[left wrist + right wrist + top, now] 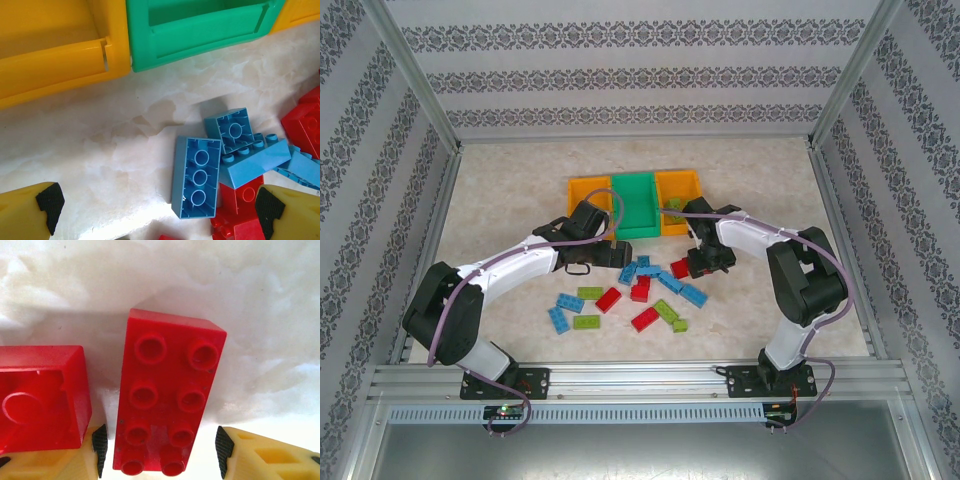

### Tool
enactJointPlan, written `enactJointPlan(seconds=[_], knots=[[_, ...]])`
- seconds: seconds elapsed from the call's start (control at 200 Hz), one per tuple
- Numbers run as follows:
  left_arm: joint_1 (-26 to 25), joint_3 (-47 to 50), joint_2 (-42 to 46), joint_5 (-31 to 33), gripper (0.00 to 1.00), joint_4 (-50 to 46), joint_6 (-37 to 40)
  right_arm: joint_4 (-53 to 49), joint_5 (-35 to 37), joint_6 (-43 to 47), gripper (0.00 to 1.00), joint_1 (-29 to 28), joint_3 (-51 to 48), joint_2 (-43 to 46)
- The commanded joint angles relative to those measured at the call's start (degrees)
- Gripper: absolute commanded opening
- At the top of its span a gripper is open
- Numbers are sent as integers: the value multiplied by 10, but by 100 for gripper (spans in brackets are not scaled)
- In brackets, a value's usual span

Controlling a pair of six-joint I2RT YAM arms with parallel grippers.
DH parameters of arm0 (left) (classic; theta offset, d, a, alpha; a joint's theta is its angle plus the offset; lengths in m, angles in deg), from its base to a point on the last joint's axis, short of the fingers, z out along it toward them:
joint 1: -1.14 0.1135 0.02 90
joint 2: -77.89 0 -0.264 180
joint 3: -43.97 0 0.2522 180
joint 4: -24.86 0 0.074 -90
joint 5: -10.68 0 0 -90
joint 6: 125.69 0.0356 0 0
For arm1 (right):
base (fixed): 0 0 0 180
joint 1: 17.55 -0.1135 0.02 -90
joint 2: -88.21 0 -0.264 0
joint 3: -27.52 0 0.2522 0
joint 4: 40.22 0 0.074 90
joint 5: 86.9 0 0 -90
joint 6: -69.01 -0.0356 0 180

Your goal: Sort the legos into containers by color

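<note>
The containers stand in a row at the back: an orange bin (588, 190), a green bin (638, 205) and a second orange bin (680, 186). Red, blue and lime green legos (644, 319) lie scattered on the table in front of them. My left gripper (157, 210) is open and low over the table, with an upside-down blue brick (197, 177) below and beyond its fingers, nearer the right one. My right gripper (161, 450) is open around a red brick (167, 395) that lies studs up. Its left pad (100, 447) is close to the brick; a gap shows at the right pad (222, 450).
A second red brick (40, 395) lies upside down just left of the right gripper. More blue (232, 130) and red (305, 122) bricks are heaped right of the left gripper. Metal frame rails (640, 378) and patterned walls enclose the table.
</note>
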Motion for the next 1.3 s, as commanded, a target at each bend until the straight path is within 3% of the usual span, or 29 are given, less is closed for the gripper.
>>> enactJointPlan(seconds=[0.0,0.175,0.335,0.639,0.734,0.889,1.114,1.294], knots=[[4,9,7,5,100,15,8,-2,-7,-15,63,-5,14,-8],[4,10,7,4,100,17,8,-14,1,-20,61,5,33,-35],[4,13,13,10,100,16,9,-21,2,-18,48,5,38,-45],[4,15,14,16,100,15,11,-45,-2,-20,36,6,18,49],[4,14,16,28,100,11,13,-40,-42,-24,36,5,28,97],[4,15,38,64,100,-3,25,37,-183,-57,33,1,53,142],[5,31,61,106,99,-16,23,108,-241,-110,33,-36,154,50],[7,44,66,128,99,-36,3,110,-217,-142,33,-46,252,-62]])
